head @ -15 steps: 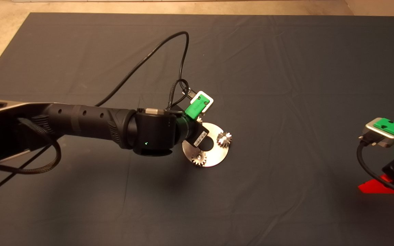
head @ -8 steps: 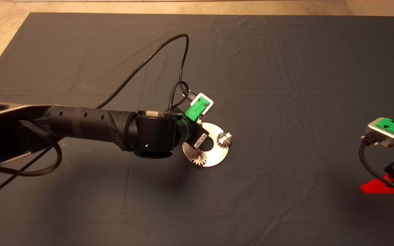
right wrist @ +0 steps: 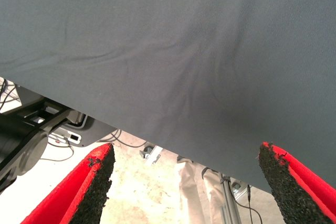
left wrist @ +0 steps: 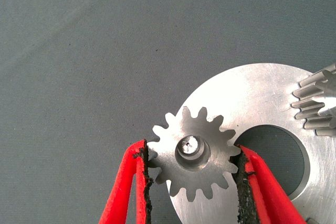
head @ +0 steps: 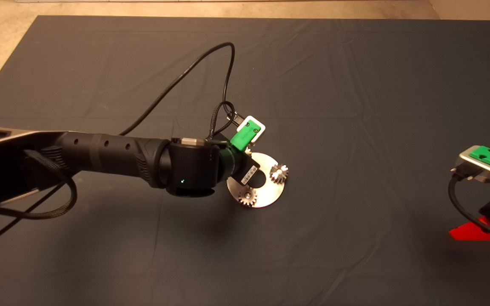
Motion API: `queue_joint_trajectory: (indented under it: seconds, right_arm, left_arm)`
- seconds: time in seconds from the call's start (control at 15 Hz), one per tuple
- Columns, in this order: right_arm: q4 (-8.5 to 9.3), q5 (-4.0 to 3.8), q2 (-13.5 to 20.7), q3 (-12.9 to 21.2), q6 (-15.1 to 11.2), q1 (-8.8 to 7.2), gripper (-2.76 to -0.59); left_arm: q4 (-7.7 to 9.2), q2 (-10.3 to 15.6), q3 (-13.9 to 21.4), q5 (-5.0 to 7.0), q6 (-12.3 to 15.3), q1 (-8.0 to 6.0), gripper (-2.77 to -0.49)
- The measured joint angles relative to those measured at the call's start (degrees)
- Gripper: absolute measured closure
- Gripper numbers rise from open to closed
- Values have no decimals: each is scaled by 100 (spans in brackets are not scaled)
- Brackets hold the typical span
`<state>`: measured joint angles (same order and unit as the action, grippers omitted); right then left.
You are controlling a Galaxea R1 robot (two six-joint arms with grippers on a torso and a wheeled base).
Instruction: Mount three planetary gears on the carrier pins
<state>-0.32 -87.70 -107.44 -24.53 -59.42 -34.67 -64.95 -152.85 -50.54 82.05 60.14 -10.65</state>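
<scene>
Left gripper [left wrist: 193, 182] sits at the end of the left arm [head: 113, 155], which reaches in from 9 o'clock, nearly level across the mat [head: 355, 85], wrist over the disc's 10 o'clock edge. Its fingers [left wrist: 131, 187] bracket the third gear [left wrist: 194, 153]: pads touching the teeth on both sides, so clamped on it. That gear is seated on a carrier pin [left wrist: 189, 144], pin tip visible in the bore. Disc [head: 266, 187] lies mid-mat. Two other gears are on it: one at 3 o'clock [head: 279, 173], one at 7 o'clock [head: 247, 197]. Right gripper [right wrist: 184, 187] is parked at the mat's 4 o'clock edge, fingers spread wide, nothing between them.
</scene>
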Motion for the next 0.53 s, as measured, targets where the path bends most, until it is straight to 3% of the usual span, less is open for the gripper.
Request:
queue_joint_trajectory:
  seconds: [0.53]
  right_arm:
    - [34, 1, 1, 0, 2, -28, -202]
  left_arm:
    - [-45, -2, -69, -37, -2, 5, -75]
